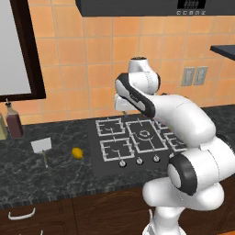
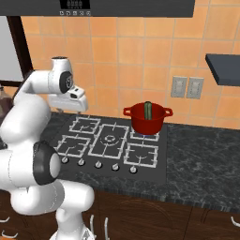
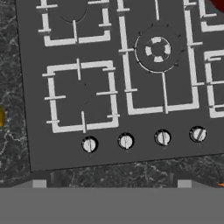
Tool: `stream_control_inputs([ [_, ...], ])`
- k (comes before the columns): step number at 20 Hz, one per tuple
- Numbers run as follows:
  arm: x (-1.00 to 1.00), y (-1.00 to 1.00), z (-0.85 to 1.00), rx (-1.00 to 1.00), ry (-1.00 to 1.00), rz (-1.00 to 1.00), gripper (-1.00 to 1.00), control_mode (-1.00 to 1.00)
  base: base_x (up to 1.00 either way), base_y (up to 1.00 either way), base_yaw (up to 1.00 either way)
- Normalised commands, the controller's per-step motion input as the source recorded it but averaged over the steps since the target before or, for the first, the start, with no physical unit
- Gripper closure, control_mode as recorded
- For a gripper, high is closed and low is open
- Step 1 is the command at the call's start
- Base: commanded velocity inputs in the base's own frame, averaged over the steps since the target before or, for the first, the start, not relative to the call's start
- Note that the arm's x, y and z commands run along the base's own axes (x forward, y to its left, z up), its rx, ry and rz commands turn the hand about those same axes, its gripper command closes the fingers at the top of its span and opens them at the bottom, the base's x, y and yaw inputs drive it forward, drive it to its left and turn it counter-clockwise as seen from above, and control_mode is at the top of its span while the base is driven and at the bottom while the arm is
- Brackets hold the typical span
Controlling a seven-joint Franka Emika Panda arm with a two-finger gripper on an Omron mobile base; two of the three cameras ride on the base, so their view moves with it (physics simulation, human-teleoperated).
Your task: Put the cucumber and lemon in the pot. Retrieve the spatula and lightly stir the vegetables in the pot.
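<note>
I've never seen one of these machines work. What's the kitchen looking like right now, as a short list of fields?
pot: red, on the back right burner of the stove
cucumber: standing in the pot, tip poking above the rim
lemon: on the counter, left of the stove
spatula: flat on the counter, left of the lemon
end effector: open, empty, above the stove

The stove [image 1: 137, 137] sits set into the counter [image 1: 55, 170]. The pot [image 2: 148, 119] stands on the stove's back right burner, with the cucumber [image 2: 148, 110] upright inside it. The lemon [image 1: 77, 153] lies on the counter just left of the stove, and the spatula [image 1: 41, 146] lies farther left. Two bottles [image 1: 13, 120] stand behind the spatula, against the wall.
</note>
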Motion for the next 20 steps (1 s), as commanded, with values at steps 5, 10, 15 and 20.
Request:
stream_control_inputs([
  [5, -0.01, 1.00, -0.68, -0.06, 0.01, 0.15, -1.00, -1.00, 0.00, 0.00, 0.00],
  [10, 0.03, 1.00, -0.51, -0.08, 0.06, 0.09, -1.00, -1.00, 0.00, 0.00, 0.00],
  [15, 0.12, 1.00, -0.46, -0.07, 0.15, 0.08, -1.00, -1.00, 0.00, 0.00, 0.00],
  [20, 0.37, 0.99, -0.35, -0.04, 0.18, 0.08, -1.00, -1.00, 0.00, 0.00, 0.00],
])
